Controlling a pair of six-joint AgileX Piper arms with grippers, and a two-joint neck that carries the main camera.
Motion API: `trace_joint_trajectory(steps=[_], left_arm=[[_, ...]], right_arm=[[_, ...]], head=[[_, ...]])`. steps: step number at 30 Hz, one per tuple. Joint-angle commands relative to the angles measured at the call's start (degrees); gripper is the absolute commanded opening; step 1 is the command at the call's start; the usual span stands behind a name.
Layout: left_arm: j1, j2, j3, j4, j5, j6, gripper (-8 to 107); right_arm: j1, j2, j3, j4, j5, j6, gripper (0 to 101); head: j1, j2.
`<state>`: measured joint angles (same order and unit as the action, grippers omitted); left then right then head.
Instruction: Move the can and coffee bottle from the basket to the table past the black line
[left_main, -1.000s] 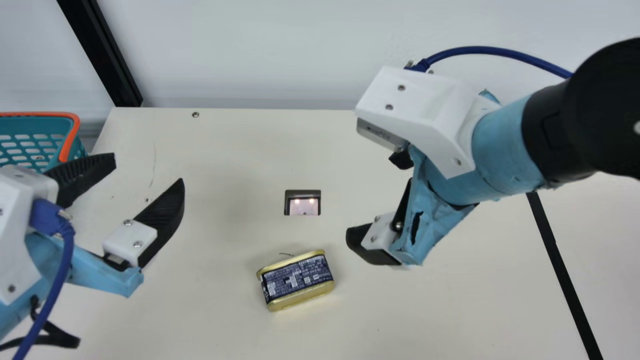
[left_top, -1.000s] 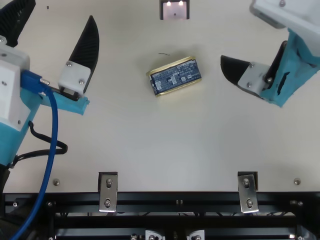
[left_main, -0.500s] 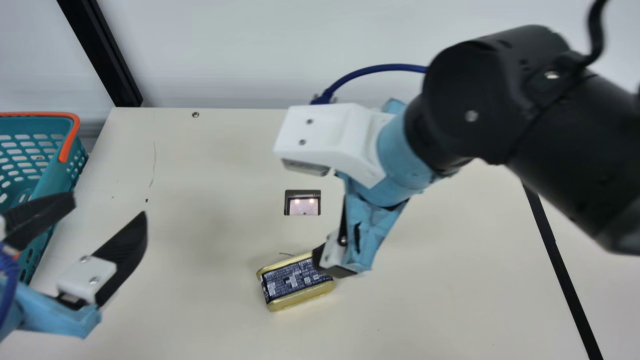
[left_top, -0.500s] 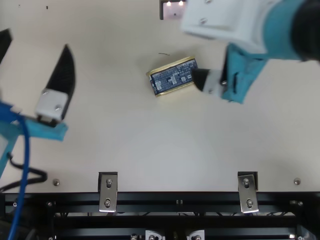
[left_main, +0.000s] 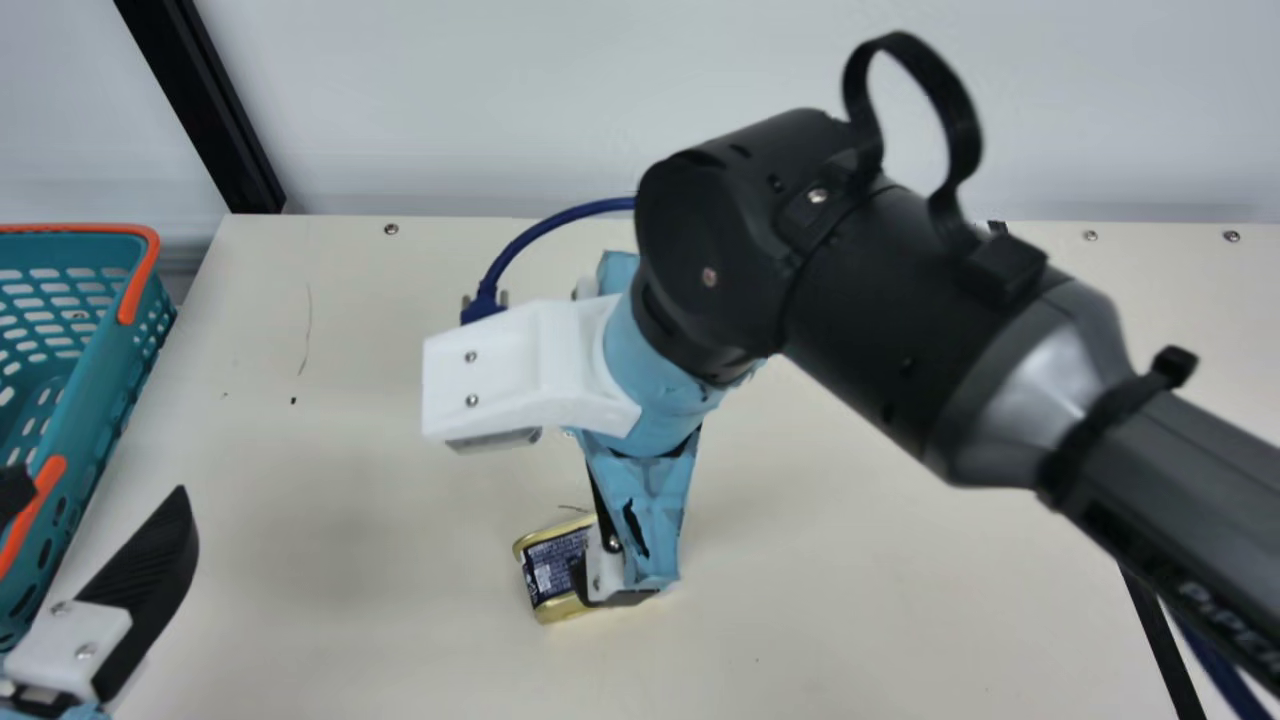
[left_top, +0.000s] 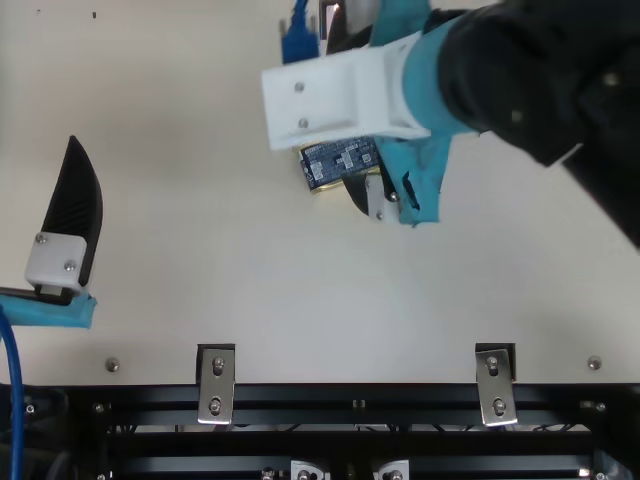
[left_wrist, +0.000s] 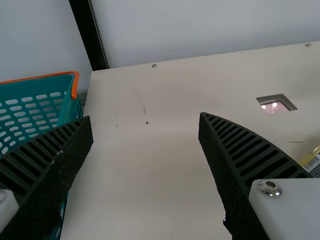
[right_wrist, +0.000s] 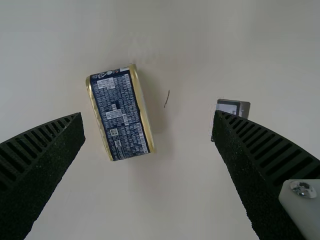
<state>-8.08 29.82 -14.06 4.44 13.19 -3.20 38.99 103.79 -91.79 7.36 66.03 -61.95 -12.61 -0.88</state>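
The gold-edged can with a dark blue label (left_main: 552, 567) lies on the cream table, partly behind my right gripper (left_main: 603, 577) in the main view. In the right wrist view the can (right_wrist: 121, 117) is below the open right gripper (right_wrist: 148, 116), nearer one finger, not gripped. My left gripper (left_main: 106, 487) is open beside the teal basket (left_main: 90, 400) at the main view's left. The left wrist view shows this left gripper (left_wrist: 145, 118) holding nothing. The black line (left_main: 1160, 640) runs down the table's right side, partly behind the right arm.
A small dark-framed recess (left_wrist: 276, 104) is set in the table, with a thin dark strand (right_wrist: 167, 99) between it and the can. A black post (left_main: 205, 110) stands at the back left. The right arm spans the middle and right of the main view.
My right gripper has moved left, from right of the can to over it. My left gripper has shifted left and nearer the table's front edge, uncovering more of the basket. The can has not moved.
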Motion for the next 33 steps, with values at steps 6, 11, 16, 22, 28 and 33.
trace_joint_trajectory(steps=[6,11,16,22,28,33], left_arm=[[0.0,0.0,0.0,0.0,0.0,0.0,90],[0.0,0.0,0.0,0.0,-0.1,0.0,90],[0.0,0.0,0.0,0.0,0.0,0.0,90],[0.0,0.0,0.0,0.0,0.0,0.0,90],[0.0,0.0,0.0,0.0,0.0,0.0,90],[0.0,0.0,0.0,0.0,0.0,0.0,90]], right_arm=[[2.0,1.5,0.7,-2.2,0.8,-2.6,101],[3.1,2.4,1.9,-3.5,0.2,-3.1,101],[3.7,3.7,3.1,-4.4,-1.2,-3.1,101],[4.3,5.7,4.1,-5.5,-3.0,-3.1,101],[4.3,7.8,4.8,-6.1,-4.5,-2.7,101],[4.1,9.3,4.9,-6.6,-5.4,-1.8,101]], head=[[-0.2,-0.4],[-0.2,-0.4],[-0.2,-0.4],[-0.2,-0.4],[-0.2,-0.4],[-0.2,-0.4]])
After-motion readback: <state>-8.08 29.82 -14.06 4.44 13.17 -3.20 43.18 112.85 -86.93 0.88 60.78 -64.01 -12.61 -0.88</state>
